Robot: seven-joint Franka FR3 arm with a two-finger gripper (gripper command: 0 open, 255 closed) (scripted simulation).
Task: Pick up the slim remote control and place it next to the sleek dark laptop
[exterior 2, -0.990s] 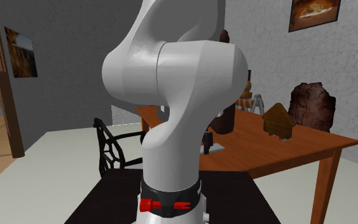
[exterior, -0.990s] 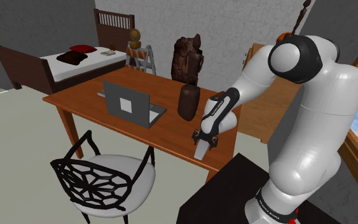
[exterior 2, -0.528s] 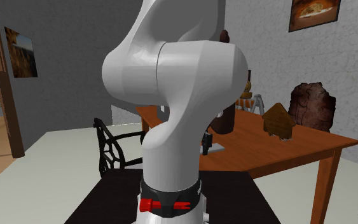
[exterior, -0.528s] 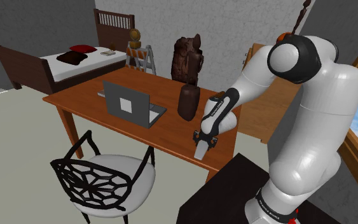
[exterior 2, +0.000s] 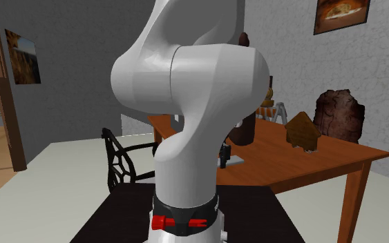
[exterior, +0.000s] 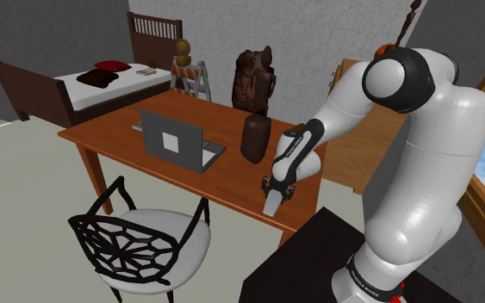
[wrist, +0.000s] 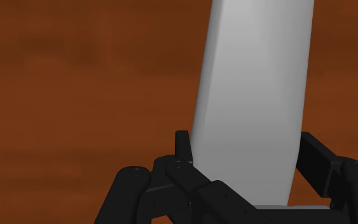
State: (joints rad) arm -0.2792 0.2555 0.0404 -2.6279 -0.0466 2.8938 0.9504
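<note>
Two black fingers (wrist: 314,159) of the gripper (wrist: 244,156) press against the long sides of a slim, pale grey, flat-faced remote control (wrist: 254,89), one at each edge, so the jaws are clenched on it. Behind it in the wrist view lies the reddish-brown wooden table (wrist: 75,95).

In the shoulder view the gripper (exterior: 275,188) points down over the end of the table nearest the stand. The remote control (exterior: 270,205) is between the fingers, close to the table's near edge. Whether it touches the wood cannot be told.

The open grey laptop (exterior: 178,142), with a pale square on its lid, stands toward the middle of the table (exterior: 102,133). It is well apart from the remote control, toward the shoulder view's left. A dark brown, upright, rounded jar (exterior: 255,139) stands between the two, nearer the gripper. A black lattice-backed chair with a white seat (exterior: 146,241) sits at the table's near side, below the laptop. The white arm (exterior: 352,108) slopes down from its dark shoulder joint to the gripper.
</note>
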